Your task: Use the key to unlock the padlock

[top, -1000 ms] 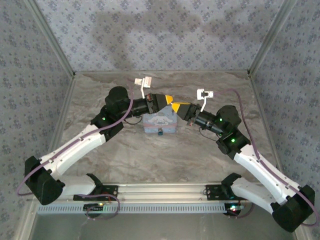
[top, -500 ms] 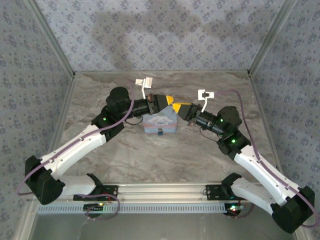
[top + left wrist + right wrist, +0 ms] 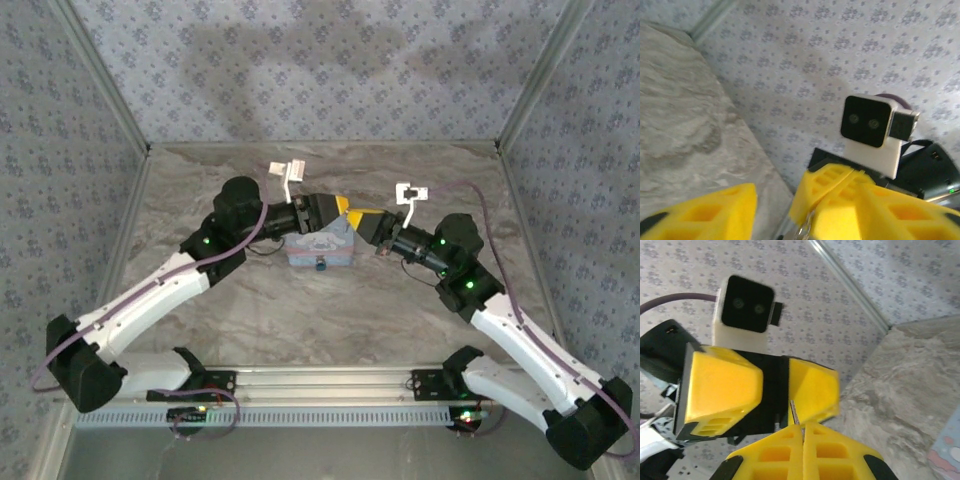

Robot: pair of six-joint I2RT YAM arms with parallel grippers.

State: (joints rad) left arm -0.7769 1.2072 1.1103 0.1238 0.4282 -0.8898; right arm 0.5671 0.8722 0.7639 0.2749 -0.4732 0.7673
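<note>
padlock sits centre frame on near face of box in top view; l gripper & r gripper meet just above box. l wrist: l gripper jaws apart, holding nothing. r wrist: r gripper pinched tight on key, lower centre

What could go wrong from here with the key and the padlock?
The right claw pinches only the end of the thin pale key; it may twist or slip.
The open left claw stands very close; retreating may knock the key.
Nothing seems to hold the light blue printed box; pushing at its small dark blue padlock may slide it.
</note>
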